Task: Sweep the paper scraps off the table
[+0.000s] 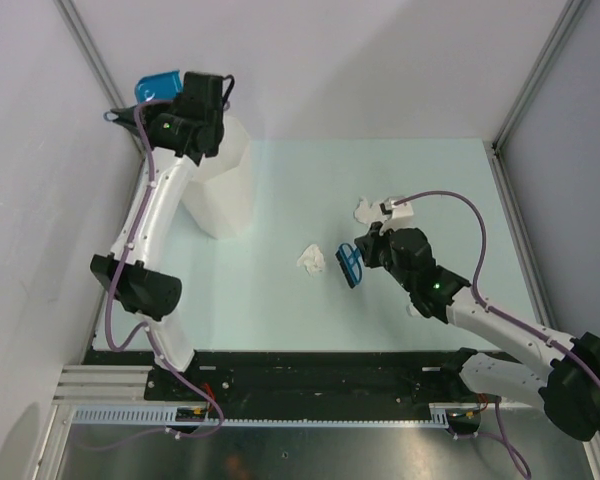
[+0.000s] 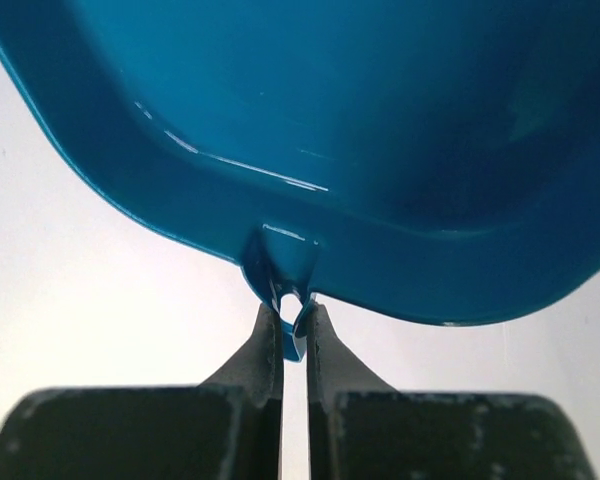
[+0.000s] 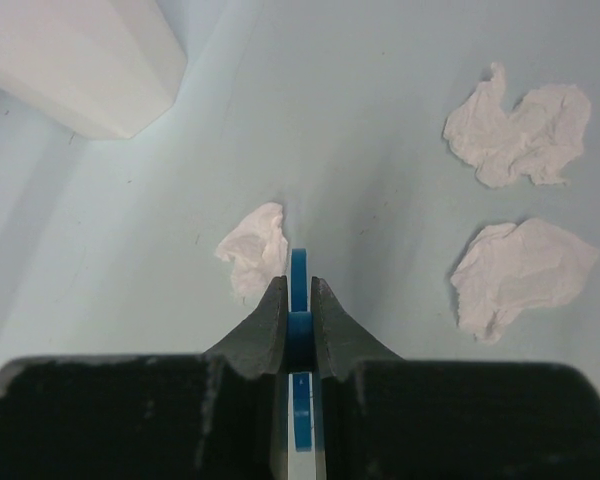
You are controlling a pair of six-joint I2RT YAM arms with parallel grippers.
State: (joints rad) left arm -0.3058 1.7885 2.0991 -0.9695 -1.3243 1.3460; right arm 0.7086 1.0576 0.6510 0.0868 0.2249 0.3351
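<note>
My left gripper (image 1: 179,97) is raised at the far left, over the tall white bin. It is shut on the handle tab of the blue dustpan (image 1: 158,84), which fills the left wrist view (image 2: 380,150); the fingertips (image 2: 293,312) pinch the tab. My right gripper (image 1: 362,254) is shut on a small blue brush (image 1: 349,266) held low over the mint table (image 1: 270,310). One paper scrap (image 1: 311,258) lies just left of the brush, and two more scraps (image 1: 364,210) (image 1: 400,210) lie behind it. The right wrist view shows the brush handle (image 3: 299,270) between the fingers and three scraps (image 3: 255,250) (image 3: 518,130) (image 3: 520,275).
The tall white faceted bin (image 1: 222,180) stands at the table's far left and shows in the right wrist view (image 3: 80,60). Grey walls border the table on three sides. The black front rail (image 1: 310,375) runs along the near edge.
</note>
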